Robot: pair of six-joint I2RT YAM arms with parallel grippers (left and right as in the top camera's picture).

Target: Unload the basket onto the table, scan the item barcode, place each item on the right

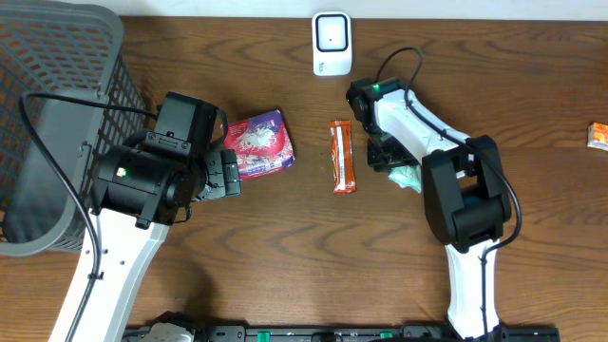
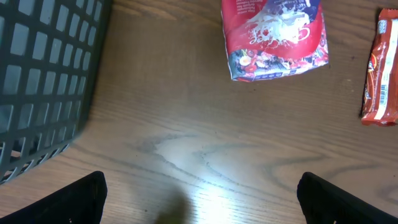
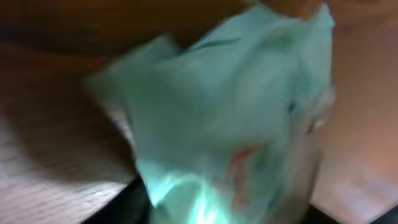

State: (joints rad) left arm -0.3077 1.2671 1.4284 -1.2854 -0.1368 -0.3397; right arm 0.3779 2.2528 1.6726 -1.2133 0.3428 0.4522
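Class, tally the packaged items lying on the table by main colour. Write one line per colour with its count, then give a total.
Red and purple pouch: 1
Orange-red bar: 1
Pale green packet: 1
Small orange pack at the right edge: 1
Total: 4

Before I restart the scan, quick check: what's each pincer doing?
Left pincer: open, empty.
Right pincer: at the green packet; open or shut cannot be told.
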